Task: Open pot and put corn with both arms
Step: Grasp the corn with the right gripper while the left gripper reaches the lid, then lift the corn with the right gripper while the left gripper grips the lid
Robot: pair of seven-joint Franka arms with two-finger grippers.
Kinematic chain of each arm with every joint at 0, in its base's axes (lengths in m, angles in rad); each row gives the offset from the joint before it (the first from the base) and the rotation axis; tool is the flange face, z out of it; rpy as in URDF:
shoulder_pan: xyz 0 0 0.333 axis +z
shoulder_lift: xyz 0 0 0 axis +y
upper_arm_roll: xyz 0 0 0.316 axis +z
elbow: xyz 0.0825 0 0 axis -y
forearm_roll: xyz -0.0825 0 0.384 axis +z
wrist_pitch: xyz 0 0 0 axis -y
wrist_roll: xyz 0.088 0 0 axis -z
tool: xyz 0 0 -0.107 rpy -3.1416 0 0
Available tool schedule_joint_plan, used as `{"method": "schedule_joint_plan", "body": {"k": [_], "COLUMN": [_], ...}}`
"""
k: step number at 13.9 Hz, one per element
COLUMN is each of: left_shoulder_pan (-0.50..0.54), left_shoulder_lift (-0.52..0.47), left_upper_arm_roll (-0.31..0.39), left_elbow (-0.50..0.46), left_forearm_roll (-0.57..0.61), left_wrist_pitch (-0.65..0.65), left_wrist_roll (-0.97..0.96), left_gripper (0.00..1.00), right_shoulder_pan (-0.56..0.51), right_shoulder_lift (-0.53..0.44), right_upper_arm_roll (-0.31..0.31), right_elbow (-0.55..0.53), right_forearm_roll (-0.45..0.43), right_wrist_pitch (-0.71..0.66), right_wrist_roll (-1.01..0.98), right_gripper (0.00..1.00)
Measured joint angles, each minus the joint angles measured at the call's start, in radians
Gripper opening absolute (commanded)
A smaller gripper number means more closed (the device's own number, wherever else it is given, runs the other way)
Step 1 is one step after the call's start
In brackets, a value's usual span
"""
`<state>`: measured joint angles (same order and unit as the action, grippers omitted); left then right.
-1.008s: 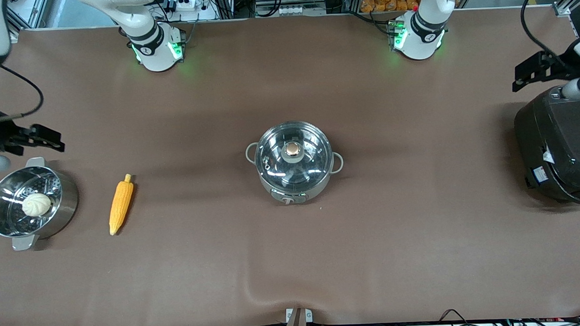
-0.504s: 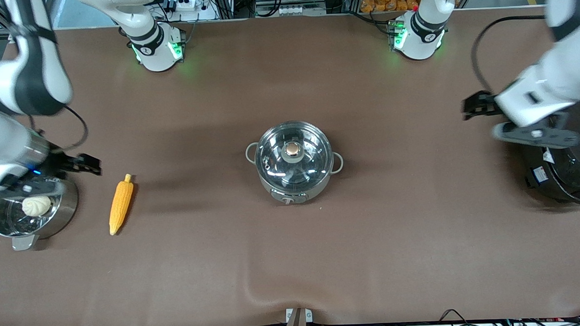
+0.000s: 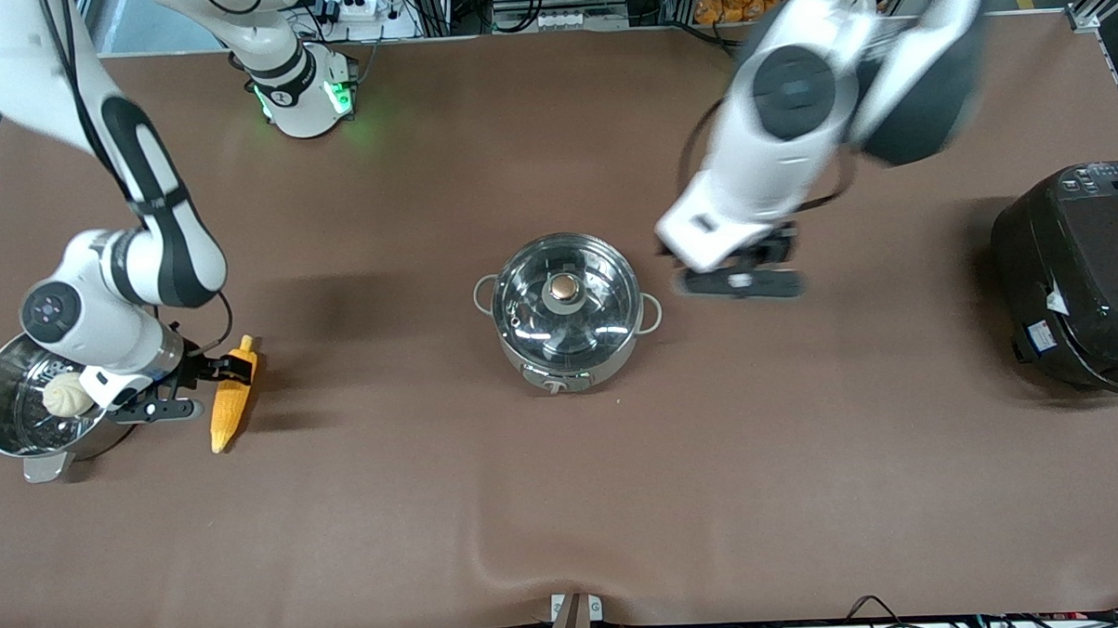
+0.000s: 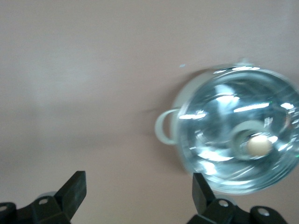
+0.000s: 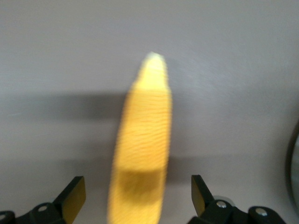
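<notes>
The pot [image 3: 566, 309] stands mid-table with its glass lid on, copper knob [image 3: 565, 286] on top. It also shows in the left wrist view [image 4: 238, 130]. My left gripper [image 3: 697, 263] is open and empty, up in the air over bare table beside the pot's side handle at the left arm's end [image 4: 138, 186]. The corn [image 3: 228, 414] lies on the table toward the right arm's end. My right gripper [image 3: 231, 367] is open above the corn's stem half. In the right wrist view the corn [image 5: 142, 130] runs between the spread fingers [image 5: 138, 191].
A steel steamer pot [image 3: 6, 445] holding a white bun [image 3: 67, 394] stands right beside the corn, close to the right wrist. A big black rice cooker [image 3: 1078, 277] stands at the left arm's end. The brown mat [image 3: 565, 500] has a wrinkle near its front edge.
Both arms swung inward. The left gripper moved from over the rice cooker to beside the pot. The right gripper moved from over the steamer pot to above the corn.
</notes>
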<state>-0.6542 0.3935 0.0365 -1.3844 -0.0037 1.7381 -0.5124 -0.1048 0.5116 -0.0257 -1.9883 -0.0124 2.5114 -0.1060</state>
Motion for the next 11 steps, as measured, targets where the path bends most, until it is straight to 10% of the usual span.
{"method": "schedule_joint_plan", "body": {"k": [4,8,11], "left_shoulder_pan": [-0.115,-0.161,-0.166], "left_shoulder_lift": [0.137,0.211,0.221], "left_upper_arm_roll": [0.001,0.002,0.003], "left_elbow": [0.017,0.025,0.025], "left_forearm_roll": [0.000,0.000,0.000], "left_wrist_pitch": [0.241,0.335,0.335], "left_wrist_roll": [-0.161,-0.213,-0.213], "left_gripper": [1.00,1.00,1.00], "right_shoulder_pan": [-0.020,0.009,0.046], "right_shoulder_lift": [0.070,0.068,0.051], "right_upper_arm_roll": [0.005,0.013,0.014], "right_elbow": [0.004,0.025,0.092], "right_forearm_roll": [0.002,0.002,0.001], "right_wrist_pitch": [0.040,0.005,-0.120], "right_wrist_roll": [0.111,0.157,0.157], "right_gripper": [0.92,0.05,0.00]}}
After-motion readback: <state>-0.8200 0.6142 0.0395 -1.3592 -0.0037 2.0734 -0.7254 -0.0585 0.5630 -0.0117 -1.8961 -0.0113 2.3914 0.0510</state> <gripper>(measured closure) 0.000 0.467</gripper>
